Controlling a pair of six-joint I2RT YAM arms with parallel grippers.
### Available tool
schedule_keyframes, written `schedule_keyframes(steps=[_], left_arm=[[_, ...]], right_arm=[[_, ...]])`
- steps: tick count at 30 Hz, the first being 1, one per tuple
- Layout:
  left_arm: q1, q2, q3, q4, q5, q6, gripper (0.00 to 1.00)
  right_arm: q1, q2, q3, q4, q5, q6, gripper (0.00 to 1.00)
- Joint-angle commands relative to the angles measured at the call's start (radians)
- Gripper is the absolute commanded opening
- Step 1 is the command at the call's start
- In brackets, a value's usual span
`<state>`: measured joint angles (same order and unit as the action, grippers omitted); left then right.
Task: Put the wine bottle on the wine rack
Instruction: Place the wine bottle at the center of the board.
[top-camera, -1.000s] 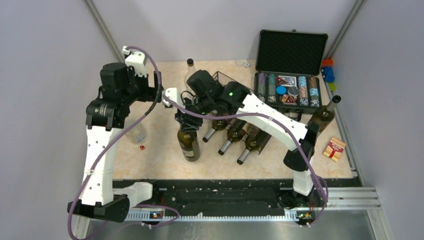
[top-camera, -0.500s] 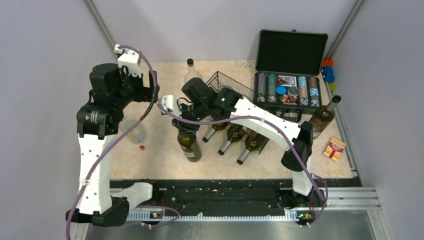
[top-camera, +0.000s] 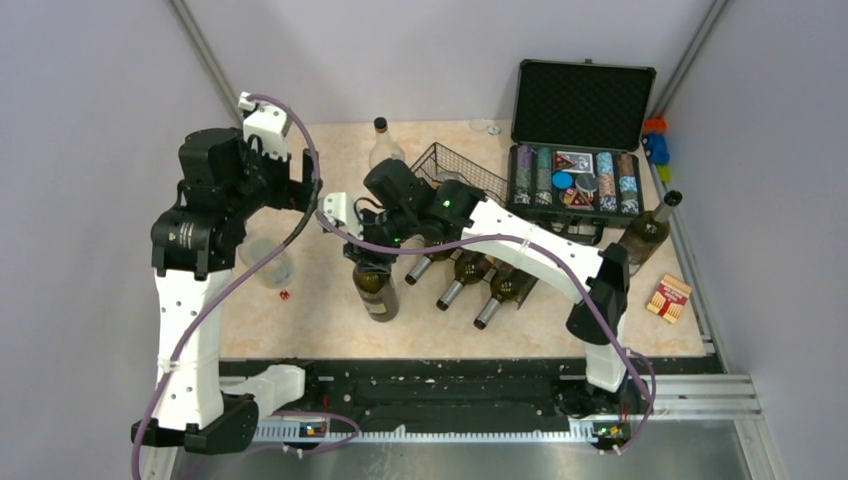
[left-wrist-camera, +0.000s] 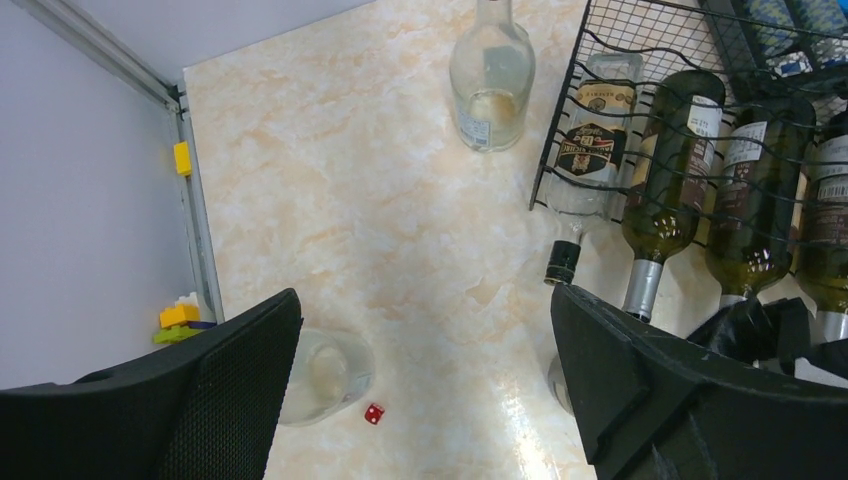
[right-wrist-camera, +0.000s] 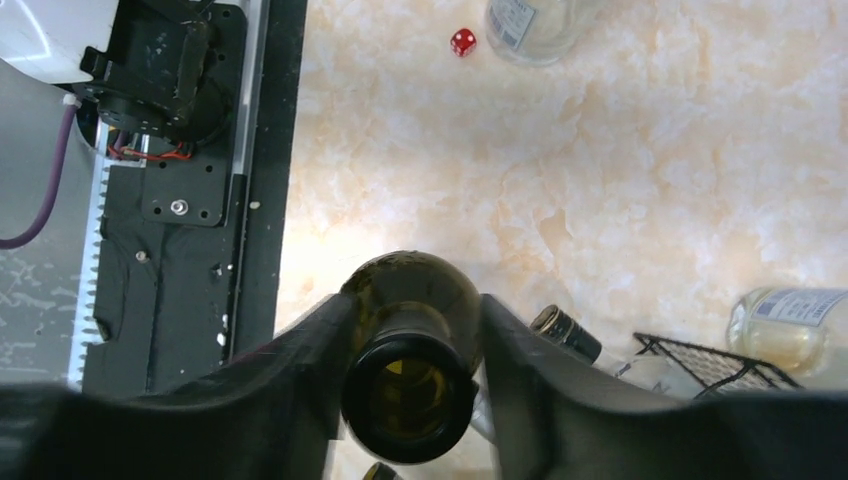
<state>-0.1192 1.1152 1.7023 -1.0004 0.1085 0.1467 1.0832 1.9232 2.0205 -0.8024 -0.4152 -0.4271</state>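
Right wrist view catches the grip opening above a marble-patterned table (top-camera: 300, 335). The right pincer (right-wrist-camera: 412, 320) is opening around the neck of the wine bottle (top-camera: 378, 292), its fingers (right-wrist-camera: 290, 390) loose to either side just under the rim. The dark green bottle stands upright on the table directly beneath that pincer, not yet on the wine rack (top-camera: 465, 170). The rack sits just beside the pincer, on the side away from the left arm. Several racked bottles (top-camera: 470, 272) lie there, their necks pointing out close to the upright bottle's body. The left pincer (left-wrist-camera: 422, 320) hangs well apart from the right one, jaws spread wide with nothing between them. Below it sit a clear tumbler (left-wrist-camera: 335, 375) and, smallest of all, a red die (left-wrist-camera: 372, 413).

A hold this high on smooth glass would be the weak point. Once the heavy body is lifted and tipped toward a cradle, it could swing or slide through the grip. The jutting necks are near enough for the bottle's base to clip one on the way across. The mouth appears uncorked, so anything inside could spill when the bottle is laid flat, though whether it holds liquid cannot be told. Which cradle is free cannot be made out either.
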Motion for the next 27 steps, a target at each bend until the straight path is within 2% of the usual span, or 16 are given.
schedule_keyframes(steps=[1,4,7,15,20,23,27], left_arm=[[0.004,-0.004,0.047,-0.019,0.051,0.056,0.99],[0.003,-0.002,0.059,-0.049,0.082,0.096,0.99],[0.004,-0.004,0.071,-0.080,0.115,0.133,0.99],[0.001,-0.018,0.117,-0.171,0.263,0.235,0.99],[-0.050,0.017,0.209,-0.279,0.316,0.293,0.99],[-0.167,0.053,0.269,-0.333,0.251,0.314,0.99],[-0.416,0.102,0.292,-0.379,0.080,0.317,0.99]], right_arm=[[0.013,-0.053,0.001,-0.023,0.030,-0.018,0.59],[0.013,-0.067,0.002,-0.040,0.039,-0.018,0.80],[0.013,-0.100,-0.014,-0.042,0.044,-0.016,0.93],[-0.008,-0.259,-0.168,-0.039,0.067,-0.063,0.95],[-0.113,-0.360,-0.281,-0.016,0.028,-0.068,0.95],[-0.202,-0.415,-0.346,0.012,-0.024,-0.060,0.95],[-0.324,-0.452,-0.405,0.032,-0.104,-0.040,0.95]])
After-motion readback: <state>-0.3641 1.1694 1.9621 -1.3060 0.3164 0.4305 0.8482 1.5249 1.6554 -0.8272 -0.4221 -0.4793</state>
